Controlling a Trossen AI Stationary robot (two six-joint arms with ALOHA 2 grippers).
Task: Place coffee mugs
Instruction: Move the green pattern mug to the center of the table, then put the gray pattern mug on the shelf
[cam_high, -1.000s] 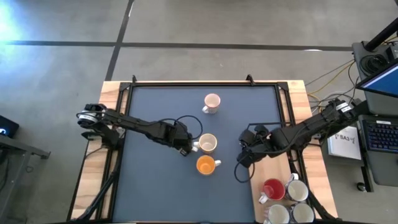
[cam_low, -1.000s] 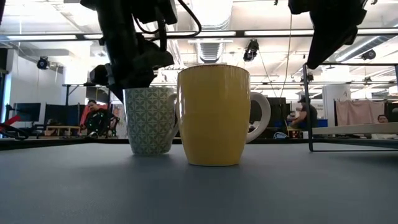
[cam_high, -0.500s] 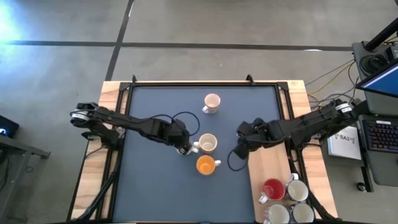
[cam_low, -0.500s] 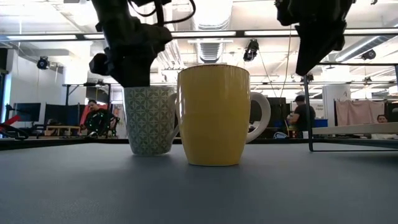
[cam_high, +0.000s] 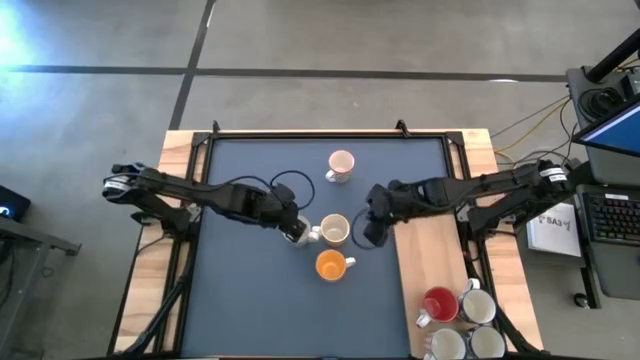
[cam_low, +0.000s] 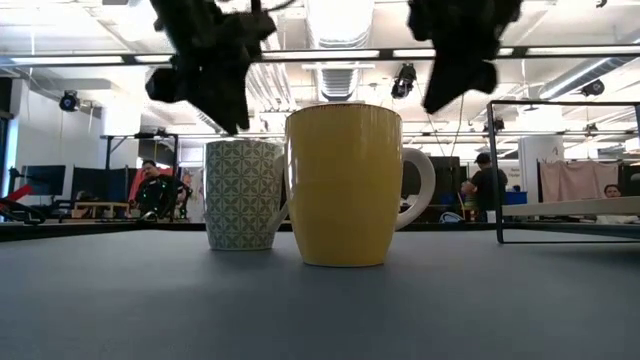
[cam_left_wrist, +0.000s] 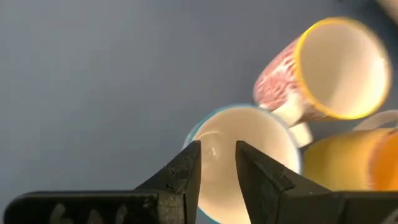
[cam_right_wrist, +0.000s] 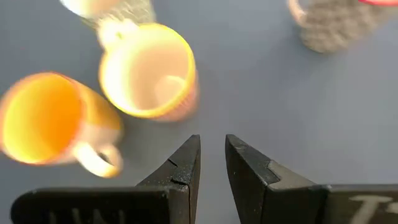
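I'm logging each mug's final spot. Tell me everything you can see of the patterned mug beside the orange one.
The patterned mug looks ceramic: a pale wall covered in a green lattice print, white inside with a bluish rim. It stands upright on the dark mat, mid-table, just behind the orange mug; whether the two touch cannot be told. Its handle points toward the left hand, which hangs above its rim, apparently clear of it.

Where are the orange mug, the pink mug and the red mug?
orange mug (cam_high: 330, 265): high view, its inside.
pink mug (cam_high: 341, 163): high view, its open top.
red mug (cam_high: 439, 304): high view, its inside.
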